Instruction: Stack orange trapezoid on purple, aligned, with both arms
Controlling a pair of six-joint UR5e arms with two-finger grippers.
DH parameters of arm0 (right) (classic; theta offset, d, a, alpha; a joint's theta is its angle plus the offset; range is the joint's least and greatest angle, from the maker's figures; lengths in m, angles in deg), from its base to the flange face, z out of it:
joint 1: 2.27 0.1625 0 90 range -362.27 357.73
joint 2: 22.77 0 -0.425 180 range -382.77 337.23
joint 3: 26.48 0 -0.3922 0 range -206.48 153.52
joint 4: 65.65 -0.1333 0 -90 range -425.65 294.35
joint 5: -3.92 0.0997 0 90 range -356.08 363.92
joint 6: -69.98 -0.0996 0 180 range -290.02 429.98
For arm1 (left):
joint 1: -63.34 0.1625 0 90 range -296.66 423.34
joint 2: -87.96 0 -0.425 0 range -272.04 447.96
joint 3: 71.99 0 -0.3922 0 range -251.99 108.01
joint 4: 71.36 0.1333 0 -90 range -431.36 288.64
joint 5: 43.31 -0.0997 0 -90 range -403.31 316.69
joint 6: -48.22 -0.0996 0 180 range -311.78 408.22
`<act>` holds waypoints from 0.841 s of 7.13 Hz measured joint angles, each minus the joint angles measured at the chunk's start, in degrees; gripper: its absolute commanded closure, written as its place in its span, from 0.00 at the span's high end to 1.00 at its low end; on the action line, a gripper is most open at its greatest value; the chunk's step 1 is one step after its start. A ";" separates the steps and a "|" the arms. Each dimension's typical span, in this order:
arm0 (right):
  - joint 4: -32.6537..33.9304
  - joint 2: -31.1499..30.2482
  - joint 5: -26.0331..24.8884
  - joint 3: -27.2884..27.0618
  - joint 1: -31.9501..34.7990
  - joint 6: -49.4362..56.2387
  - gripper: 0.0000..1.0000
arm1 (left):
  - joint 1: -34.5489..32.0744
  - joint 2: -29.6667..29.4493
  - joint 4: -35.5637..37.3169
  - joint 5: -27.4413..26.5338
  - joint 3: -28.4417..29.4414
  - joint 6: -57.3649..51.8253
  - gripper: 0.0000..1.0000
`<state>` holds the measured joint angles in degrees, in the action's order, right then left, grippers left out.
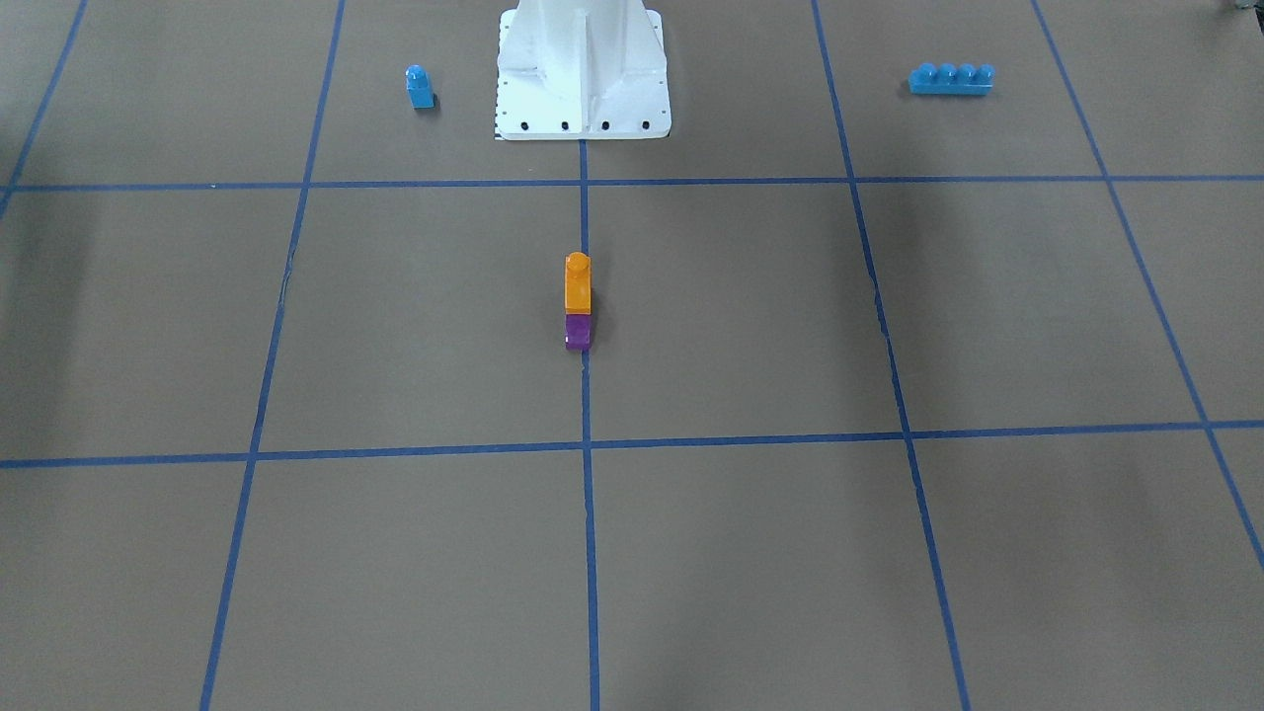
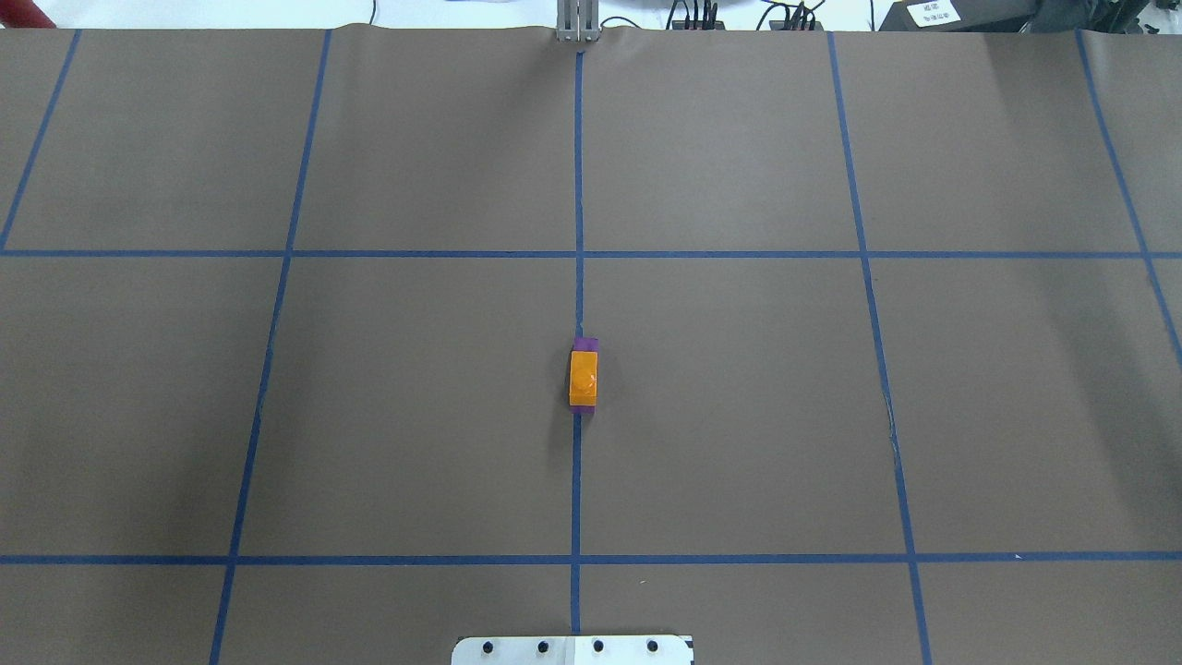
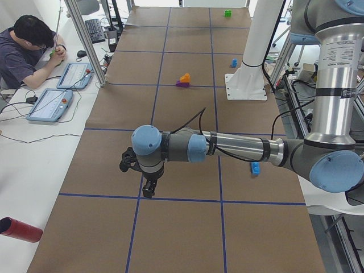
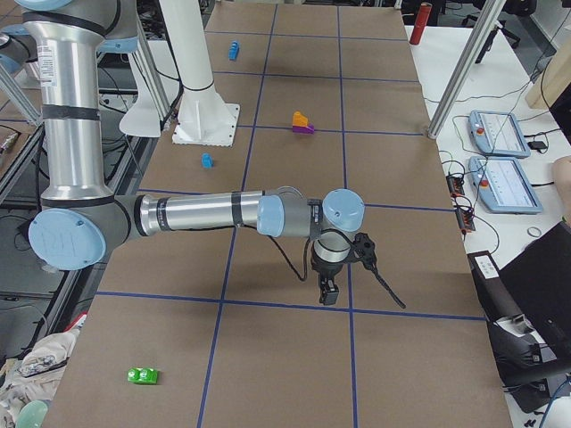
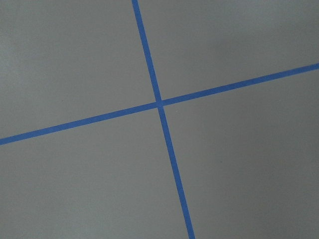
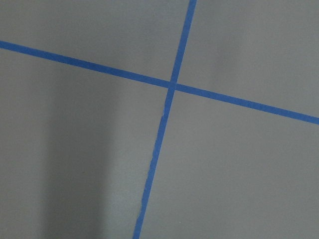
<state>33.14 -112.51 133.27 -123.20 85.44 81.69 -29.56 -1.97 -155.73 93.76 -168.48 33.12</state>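
Note:
The orange trapezoid sits on top of the purple block at the table's middle, on the centre tape line. From overhead the orange one covers most of the purple. No gripper is near the stack. My left gripper hangs over the table's left end, far from the stack. My right gripper hangs over the right end, far from the stack. I cannot tell whether either is open or shut. Both wrist views show only bare paper and tape crossings.
A small blue single-stud block and a long blue brick lie either side of the white pedestal. A green block lies at the right end. A red cylinder and a seated operator are beside the table.

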 measured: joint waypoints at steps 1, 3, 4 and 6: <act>0.00 0.00 0.02 -0.35 0.00 -0.02 1.00 | 0.00 0.08 0.00 -0.03 0.00 -0.01 1.00; 0.00 0.03 0.02 -0.75 0.00 -0.02 1.00 | 0.00 0.16 0.00 -0.05 0.00 -0.02 1.00; 0.00 0.02 0.02 -0.91 0.00 -0.02 1.00 | 0.00 0.18 0.00 -0.05 0.04 -0.02 1.00; 0.00 0.00 0.02 -1.12 0.00 -0.02 1.00 | 0.00 0.22 0.00 -0.05 0.07 -0.02 1.00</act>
<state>33.14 -112.51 133.29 -124.32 85.44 81.67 -29.56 -1.74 -155.73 93.71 -168.41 33.10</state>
